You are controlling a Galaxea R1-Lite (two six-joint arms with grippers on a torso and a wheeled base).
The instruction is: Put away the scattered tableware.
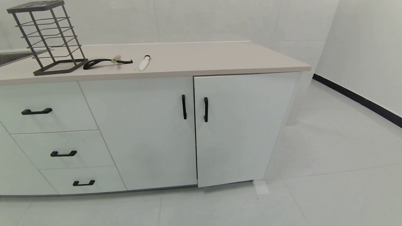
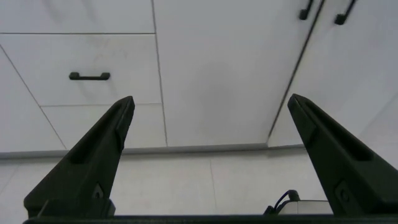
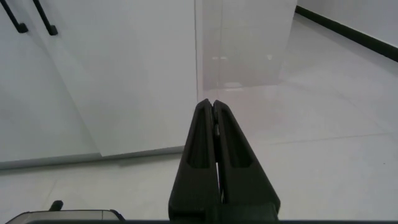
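A: What tableware is out?
B: A black spoon [image 1: 94, 63] and a white-handled utensil [image 1: 144, 63] lie flat on the countertop [image 1: 204, 59], near each other, well above and apart from the fingers [image 2: 106, 155].

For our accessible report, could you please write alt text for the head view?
A beige countertop holds a black wire rack at left, with a black ladle and a white utensil lying apart beside it. Below are white cabinets with black handles: three drawers on the left, two doors on the right, the right one seemingly ajar.
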